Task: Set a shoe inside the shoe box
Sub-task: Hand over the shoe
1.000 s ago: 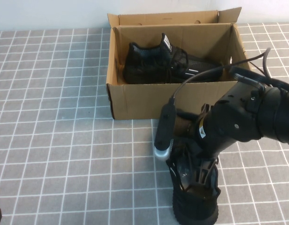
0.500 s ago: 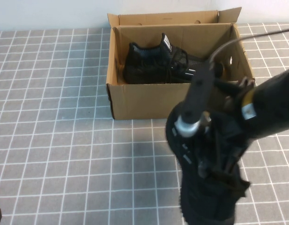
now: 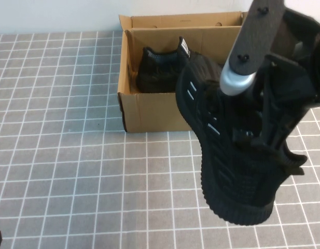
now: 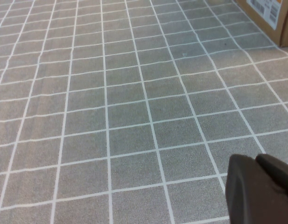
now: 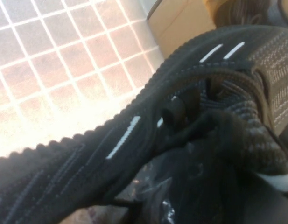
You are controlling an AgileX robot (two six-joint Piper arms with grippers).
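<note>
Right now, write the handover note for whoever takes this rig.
Right gripper: shut on the shoe, held in the air in front of the box.
Left gripper: parked low over the tiled table, away from the work, holding nothing.
Done: a matching second shoe already lies inside the box; the held one is off the table.
Left: carry it over the front wall, lower it in beside the other, release.

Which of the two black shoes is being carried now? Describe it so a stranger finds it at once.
Start at the brown shoe box near the wall. One sneaker lies inside; the shoe hangs in front, sole showing, held by the right gripper. The left gripper is low over the tiles.
</note>
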